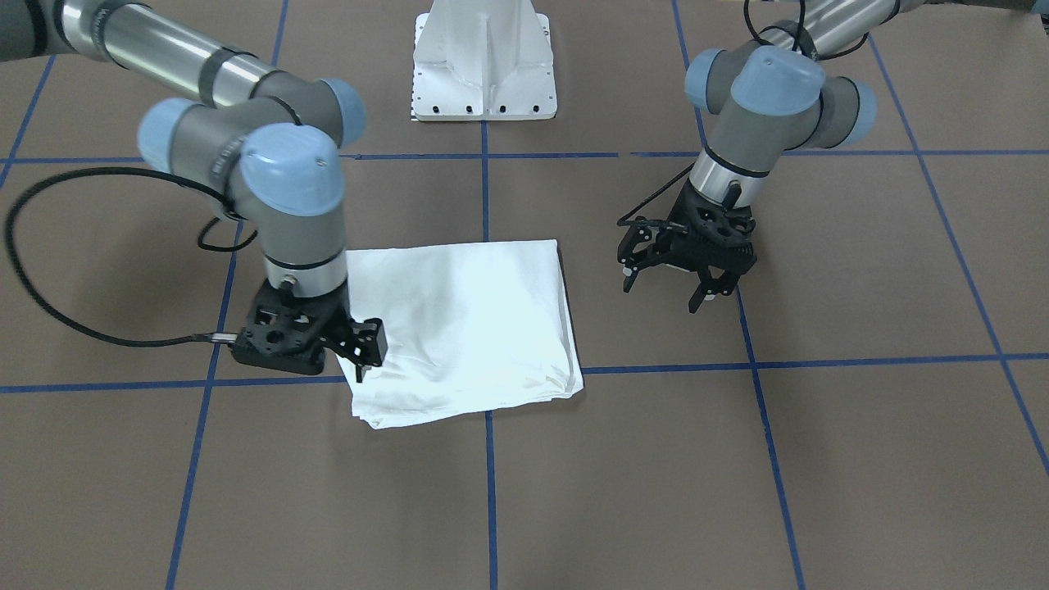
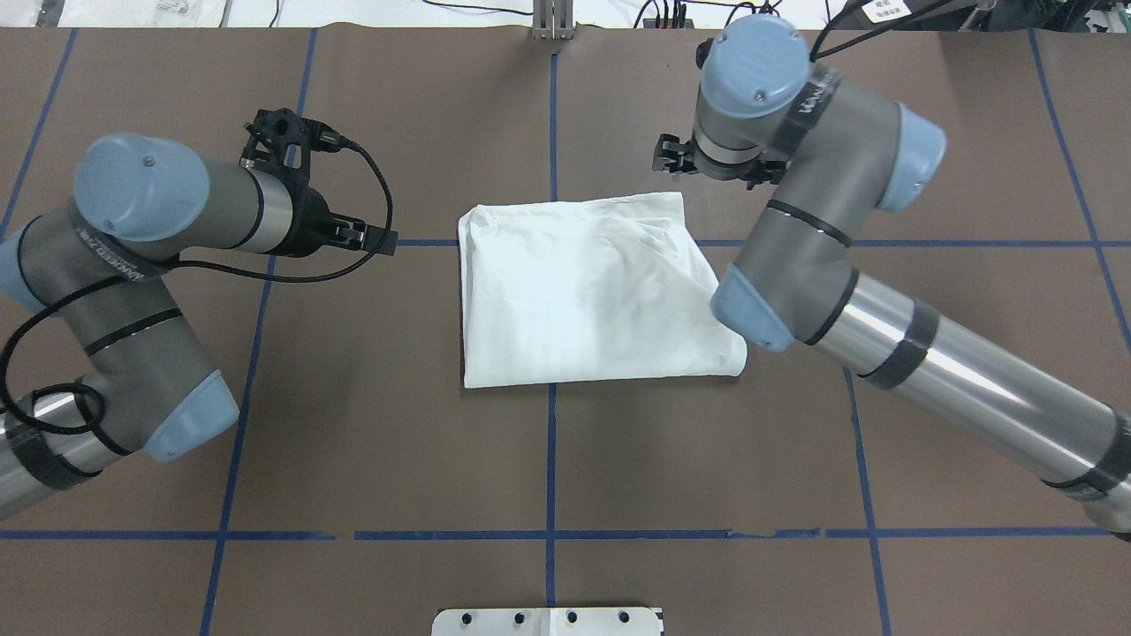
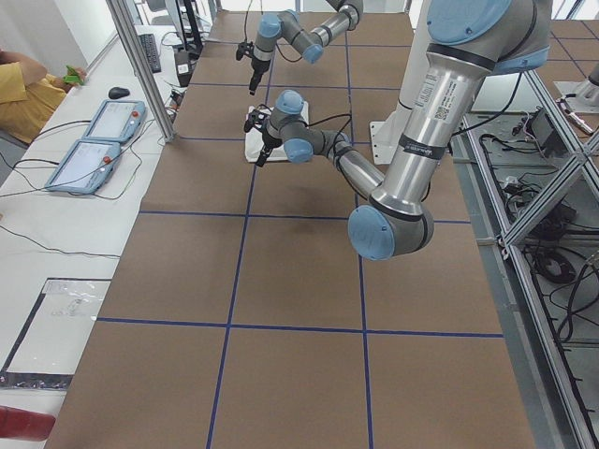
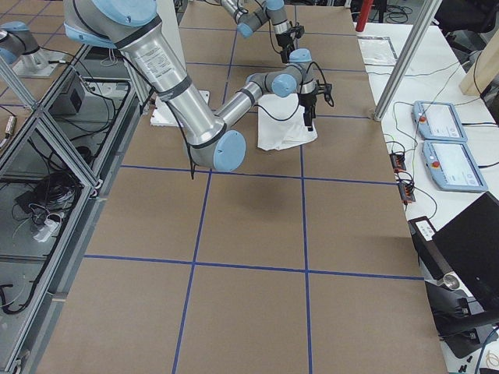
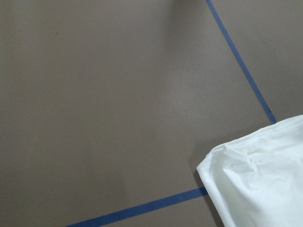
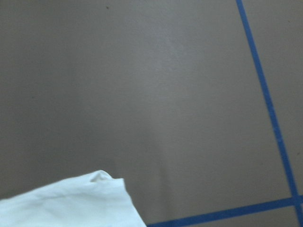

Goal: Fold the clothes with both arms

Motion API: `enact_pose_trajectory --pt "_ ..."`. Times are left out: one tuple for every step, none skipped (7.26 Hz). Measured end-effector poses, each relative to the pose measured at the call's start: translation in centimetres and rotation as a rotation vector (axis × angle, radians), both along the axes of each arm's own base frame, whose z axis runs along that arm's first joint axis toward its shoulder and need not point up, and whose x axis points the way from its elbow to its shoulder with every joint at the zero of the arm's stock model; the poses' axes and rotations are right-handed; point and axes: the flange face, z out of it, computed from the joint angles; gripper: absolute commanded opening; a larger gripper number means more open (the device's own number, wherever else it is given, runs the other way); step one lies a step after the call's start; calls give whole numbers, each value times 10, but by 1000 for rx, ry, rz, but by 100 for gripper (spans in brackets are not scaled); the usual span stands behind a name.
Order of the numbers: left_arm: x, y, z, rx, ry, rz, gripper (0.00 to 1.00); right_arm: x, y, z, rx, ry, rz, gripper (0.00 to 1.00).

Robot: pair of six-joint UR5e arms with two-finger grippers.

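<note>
Now shirt (image 1: 467, 319) is lying folded flat. Left gripper (image 1: 662, 295) is hovering beside it, splayed wide; right gripper (image 1: 365, 352) at its edge (also splayed wide).

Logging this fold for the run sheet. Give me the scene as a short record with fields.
Garment: white shirt, folded to a rough rectangle, flat on the brown table
Left side: left gripper open, empty, beside the shirt and apart from it
Right side: right gripper at the shirt's corner far from the robot; open, not touching the shirt
Markings: blue tape lines in a grid
Task state: fold looks nearly done
</note>
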Motion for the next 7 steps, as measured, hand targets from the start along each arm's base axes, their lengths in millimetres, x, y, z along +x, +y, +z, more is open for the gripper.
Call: enact_pose_trajectory --pt "-28 11 3 40 -46 30 100 64 9 27 9 -14 -102 100" --pt "-65 12 10 72 -103 63 100 128 13 67 23 -6 -183 100" --pt "-112 10 30 100 -158 114 100 196 16 116 40 17 -258 100" --pt "-167 5 59 134 -207 171 100 263 23 168 54 41 -320 100" --pt "-229 2 95 157 -241 215 100 330 39 219 65 58 -373 100" --pt "-284 6 131 170 -268 243 100 387 63 268 71 63 -419 100" --pt "-328 13 168 163 -297 249 100 429 92 311 71 63 -460 100"
